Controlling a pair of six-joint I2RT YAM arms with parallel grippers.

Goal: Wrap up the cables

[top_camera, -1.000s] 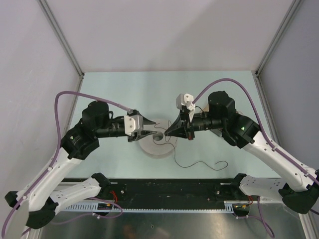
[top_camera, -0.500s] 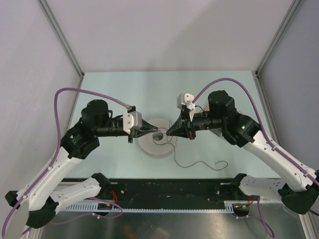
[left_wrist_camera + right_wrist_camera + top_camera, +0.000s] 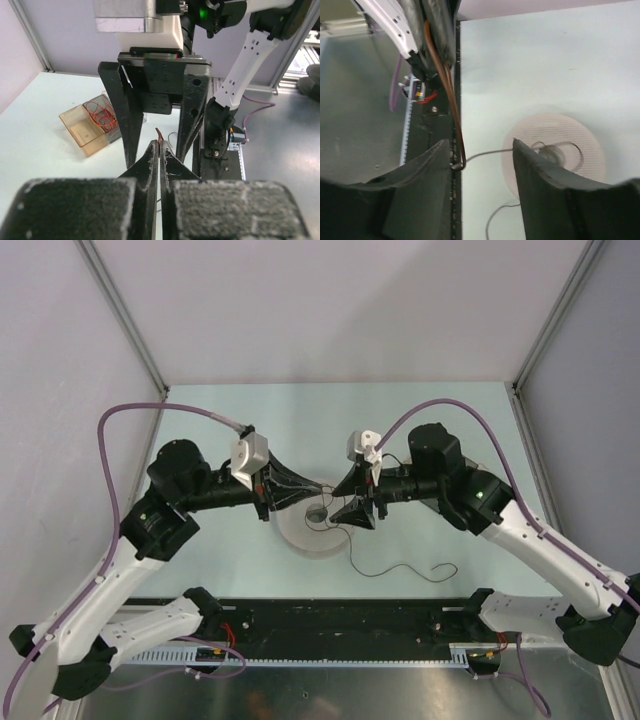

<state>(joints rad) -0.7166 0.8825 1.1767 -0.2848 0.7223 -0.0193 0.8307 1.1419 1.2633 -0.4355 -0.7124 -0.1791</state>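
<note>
The cable (image 3: 385, 570) is a thin dark wire running from the hub of the white perforated spool (image 3: 298, 536) and trailing in loops to the right on the table. My left gripper (image 3: 322, 492) hovers over the spool, shut on the wire. In the left wrist view its brown end (image 3: 159, 134) pokes out of the pinched tips of that gripper (image 3: 161, 146). My right gripper (image 3: 340, 500) faces it, open. In the right wrist view the wire (image 3: 456, 125) hangs down between the spread fingers of the right gripper (image 3: 480, 143), bends beside one finger (image 3: 432, 165) and runs to the spool (image 3: 570, 135).
An orange plastic box (image 3: 82, 131) holding a small orange-red wire coil (image 3: 100, 114) sits on the table beyond the grippers. A black rail (image 3: 340, 618) runs along the near table edge. Purple arm cords (image 3: 170, 412) arch above both arms.
The left gripper closed on the wire and drew back and up with it. The right gripper, shut on the wire before, has opened and let it go.
</note>
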